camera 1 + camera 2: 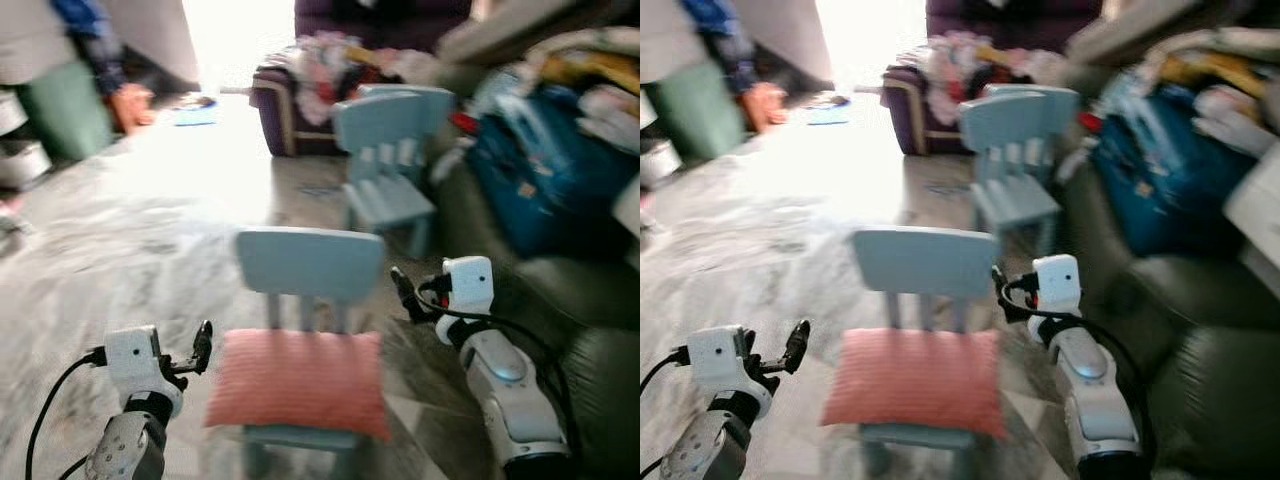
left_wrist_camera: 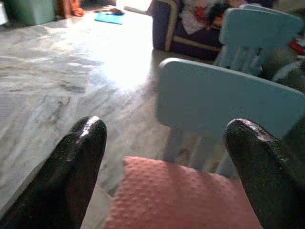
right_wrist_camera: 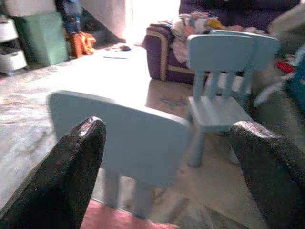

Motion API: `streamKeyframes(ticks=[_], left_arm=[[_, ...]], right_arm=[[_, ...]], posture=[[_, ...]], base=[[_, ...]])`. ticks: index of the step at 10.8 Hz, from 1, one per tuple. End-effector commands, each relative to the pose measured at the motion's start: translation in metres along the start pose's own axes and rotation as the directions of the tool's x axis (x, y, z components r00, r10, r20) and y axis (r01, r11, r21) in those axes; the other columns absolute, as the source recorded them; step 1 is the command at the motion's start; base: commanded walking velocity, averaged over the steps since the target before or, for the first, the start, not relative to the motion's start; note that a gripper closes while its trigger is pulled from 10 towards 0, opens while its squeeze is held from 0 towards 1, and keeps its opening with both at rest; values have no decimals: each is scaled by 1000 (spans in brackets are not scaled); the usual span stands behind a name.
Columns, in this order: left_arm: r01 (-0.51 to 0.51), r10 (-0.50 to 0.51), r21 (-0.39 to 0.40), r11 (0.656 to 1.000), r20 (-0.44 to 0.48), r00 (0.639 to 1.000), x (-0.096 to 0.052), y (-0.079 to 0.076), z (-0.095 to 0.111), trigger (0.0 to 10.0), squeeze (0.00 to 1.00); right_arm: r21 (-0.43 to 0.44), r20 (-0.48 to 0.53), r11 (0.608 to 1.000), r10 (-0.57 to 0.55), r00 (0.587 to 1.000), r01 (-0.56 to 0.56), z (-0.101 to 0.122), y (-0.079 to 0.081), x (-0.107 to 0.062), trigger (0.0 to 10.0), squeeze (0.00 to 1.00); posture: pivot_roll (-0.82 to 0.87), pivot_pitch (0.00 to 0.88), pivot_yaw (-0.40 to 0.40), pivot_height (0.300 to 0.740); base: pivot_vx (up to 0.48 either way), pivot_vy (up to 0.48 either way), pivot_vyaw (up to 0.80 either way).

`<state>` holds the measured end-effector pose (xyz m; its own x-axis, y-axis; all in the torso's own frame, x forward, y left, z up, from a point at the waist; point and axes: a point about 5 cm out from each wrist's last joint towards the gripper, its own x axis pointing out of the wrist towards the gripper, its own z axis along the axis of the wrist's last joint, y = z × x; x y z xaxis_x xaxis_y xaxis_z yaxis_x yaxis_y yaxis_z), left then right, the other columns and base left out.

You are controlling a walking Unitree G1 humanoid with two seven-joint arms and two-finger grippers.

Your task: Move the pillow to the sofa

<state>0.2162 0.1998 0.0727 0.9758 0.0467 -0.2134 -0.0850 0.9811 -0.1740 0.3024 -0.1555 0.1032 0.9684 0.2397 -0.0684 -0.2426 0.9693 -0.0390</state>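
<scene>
In the left eye view, blurred by motion, a salmon-pink pillow (image 1: 298,380) lies flat on the seat of a small pale-blue chair (image 1: 309,265) in the lower centre of the frame. The left gripper (image 1: 203,347) is at the lower left, just beside the pillow's left edge and not touching it. The right gripper (image 1: 403,292) sits right of centre, beside the chair's backrest. A second pale-blue chair (image 1: 385,155) stands further back, upper centre. A dark sofa (image 1: 560,300) runs down the right side, with a blue bag (image 1: 545,180) and heaped clothes on it. A purple armchair (image 1: 290,100) piled with laundry is at the top centre, and the floor (image 1: 130,230) is pale marbled tile.

The right eye view shows the same layout, with the pillow at lower centre and both grippers flanking the chair.

In the left wrist view, two black fingers (image 2: 71,171) are spread wide apart with nothing between them; the pillow fills the lower middle, and the chair's backrest rises behind it.

In the right wrist view, the fingers (image 3: 71,176) are likewise spread wide and empty, framing the near chair's backrest, with a strip of pillow at the bottom edge and the second chair beyond.
</scene>
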Motion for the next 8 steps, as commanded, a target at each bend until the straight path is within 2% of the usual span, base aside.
streamKeyframes(ticks=[1, 3, 8], left_arm=[[-20, 20, 14, 1000, 10, 1000, 3, 5, 4, 10000, 0], [-30, 30, 30, 999, 9, 1000, 4, 6, 5, 10000, 0], [-51, 49, 60, 997, 46, 998, 11, 12, 15, 10000, 0]], right_arm=[[10, 3, 1000, 0, 1000, 0, 3, 3, 4, 10000, 0], [13, 11, 1000, -11, 1000, 10, 5, 5, 7, 10000, 0], [12, 16, 999, -43, 999, 42, 4, 5, 9, 10000, 0]], posture=[[-163, 0, 14, 740], [-162, 0, 20, 740], [-165, 0, 30, 740]], base=[[0, 480, 0], [0, 480, 0], [0, 0, 0]])
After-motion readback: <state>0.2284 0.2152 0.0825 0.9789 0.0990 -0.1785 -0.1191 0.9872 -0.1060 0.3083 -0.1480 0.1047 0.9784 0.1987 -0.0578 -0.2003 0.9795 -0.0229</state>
